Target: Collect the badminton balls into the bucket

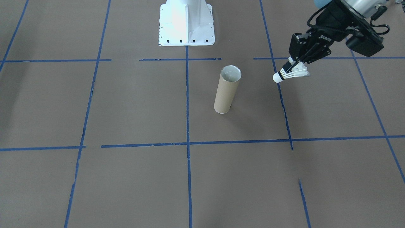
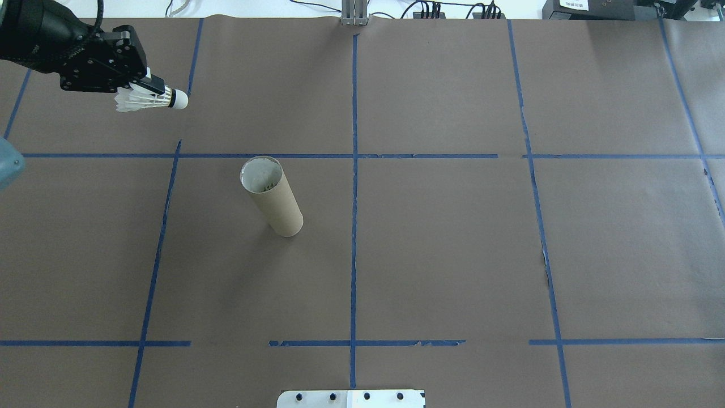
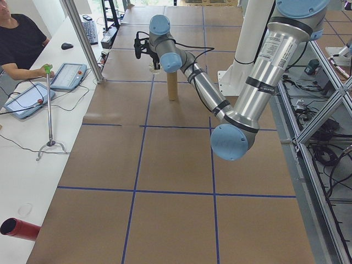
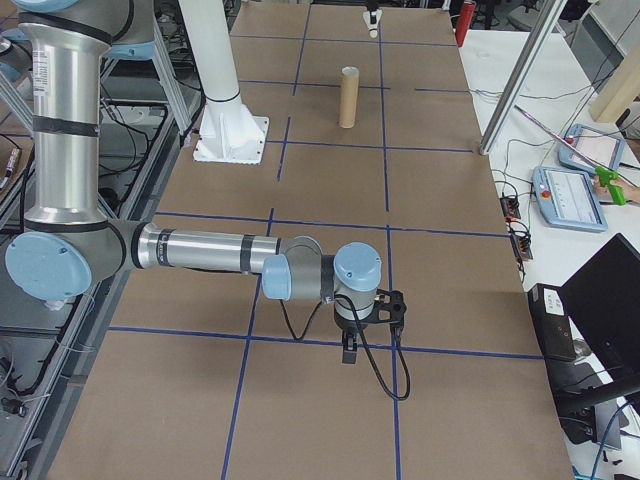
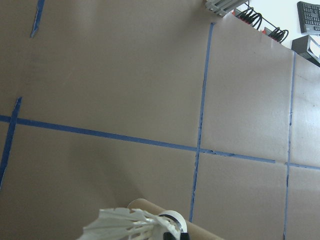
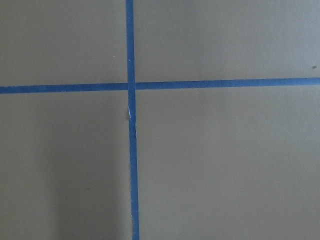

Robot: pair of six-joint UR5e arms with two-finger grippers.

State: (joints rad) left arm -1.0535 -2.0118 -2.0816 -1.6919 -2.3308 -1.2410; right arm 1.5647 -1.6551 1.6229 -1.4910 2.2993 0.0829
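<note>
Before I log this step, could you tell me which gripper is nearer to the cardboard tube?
Left. The left gripper, holding the shuttlecock, is raised beside the tube, off to its own side. The right gripper is far down the table's right end.

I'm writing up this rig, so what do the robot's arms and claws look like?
Both arms, the left arm and the right arm, are silver tubes with pale blue joint caps. The left claw is black with thin linked fingers; black cables loop at each wrist.

lone upright tube [image 2: 272,196] amid open tabletop [image 2: 453,249]
</note>
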